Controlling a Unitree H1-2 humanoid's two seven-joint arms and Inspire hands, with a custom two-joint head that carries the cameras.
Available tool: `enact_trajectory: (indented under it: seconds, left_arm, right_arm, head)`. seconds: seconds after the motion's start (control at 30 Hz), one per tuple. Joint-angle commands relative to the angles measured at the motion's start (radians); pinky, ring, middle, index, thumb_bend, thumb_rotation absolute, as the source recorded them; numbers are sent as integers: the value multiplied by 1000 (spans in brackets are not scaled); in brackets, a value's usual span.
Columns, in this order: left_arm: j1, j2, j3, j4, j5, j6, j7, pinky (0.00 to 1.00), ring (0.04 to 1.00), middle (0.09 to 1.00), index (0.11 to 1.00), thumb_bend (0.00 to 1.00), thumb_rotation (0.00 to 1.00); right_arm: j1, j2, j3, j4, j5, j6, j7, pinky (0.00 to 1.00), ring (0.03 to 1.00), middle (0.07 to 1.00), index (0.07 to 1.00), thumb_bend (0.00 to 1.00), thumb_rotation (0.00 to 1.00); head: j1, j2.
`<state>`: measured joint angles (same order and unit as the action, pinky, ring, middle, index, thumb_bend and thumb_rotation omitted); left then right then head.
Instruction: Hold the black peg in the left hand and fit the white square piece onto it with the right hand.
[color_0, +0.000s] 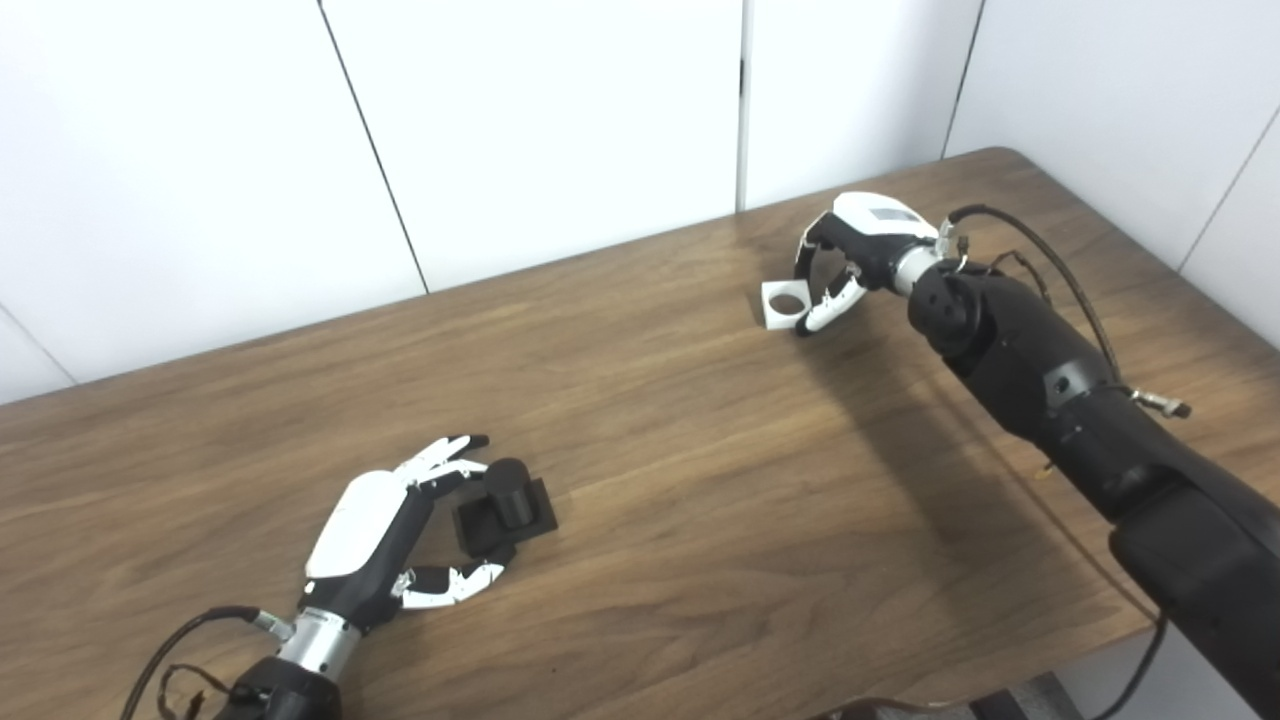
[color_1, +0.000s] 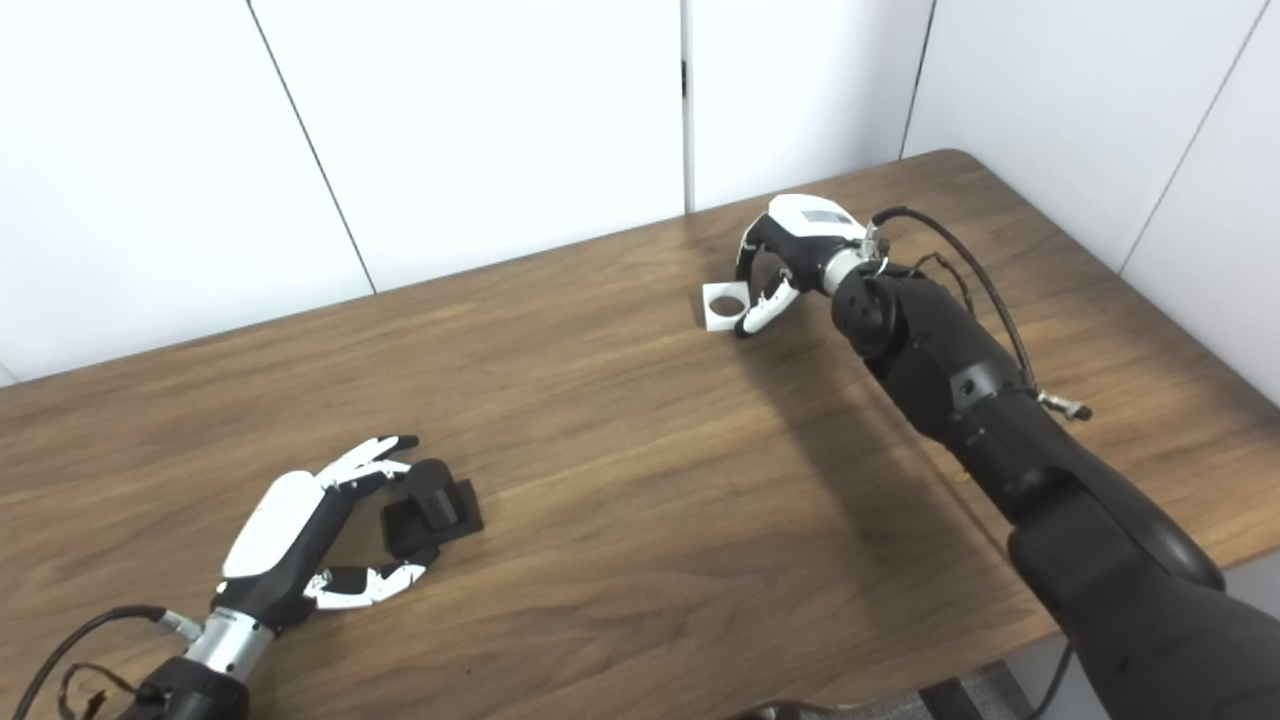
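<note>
Black peg (color_0: 508, 503) upright; white square piece (color_0: 784, 304) apart.

The left hand (color_0: 385, 530) lay low in the lower left of the frame, fingers (color_0: 440, 458) spread and thumb apart. The right hand (color_0: 845, 255), upper right, arched downward with fingers curled, its black arm stretching from the lower right corner.

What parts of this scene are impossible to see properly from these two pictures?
- Left robot hand: both views leave unclear whether its fingers actually touch the black peg.
- White square piece: its right edge is hidden by the right robot hand, so the grip is unclear.
- Table: cut off by the picture edges.
</note>
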<state>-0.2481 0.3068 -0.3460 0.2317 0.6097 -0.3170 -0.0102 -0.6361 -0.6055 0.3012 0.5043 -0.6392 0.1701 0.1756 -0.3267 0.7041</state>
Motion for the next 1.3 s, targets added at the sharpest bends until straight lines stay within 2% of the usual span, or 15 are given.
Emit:
enact_trajectory:
  seconds: [0.0, 0.27, 0.5, 0.87, 1.13, 1.27]
  left_arm:
    - [85, 9, -19, 43, 17, 25, -15, 889, 933, 908, 656, 859, 226]
    - [82, 9, -19, 45, 13, 26, -17, 884, 931, 907, 654, 859, 208]
    - [67, 13, -19, 60, 17, 26, -15, 877, 927, 905, 653, 859, 218]
    - [55, 13, -22, 70, 19, 16, -11, 864, 920, 898, 646, 857, 215]
    - [53, 7, -28, 63, 30, 27, -11, 872, 922, 898, 645, 857, 213]
    - [46, 5, -32, 73, 30, 13, -5, 865, 922, 897, 643, 857, 213]
  right_arm:
    - [-4, -7, 4, 13, -5, -16, -3, 733, 818, 799, 484, 517, 138]
    - [12, -8, -8, -10, 2, -21, -29, 731, 818, 791, 484, 519, 135]
    - [38, -7, -53, -69, 36, -46, -70, 715, 813, 781, 482, 520, 134]
    - [69, -28, -103, -241, 70, -32, -22, 720, 821, 796, 483, 519, 135]
    - [85, -32, -134, -361, 75, -1, 32, 737, 838, 796, 483, 520, 135]
    - [88, -36, -142, -416, 95, -16, 66, 729, 838, 795, 482, 521, 136]
  head:
    - [0, 1]
    - [11, 7]
    - [11, 7]
    - [23, 8]
    - [51, 16]
    - [88, 22]
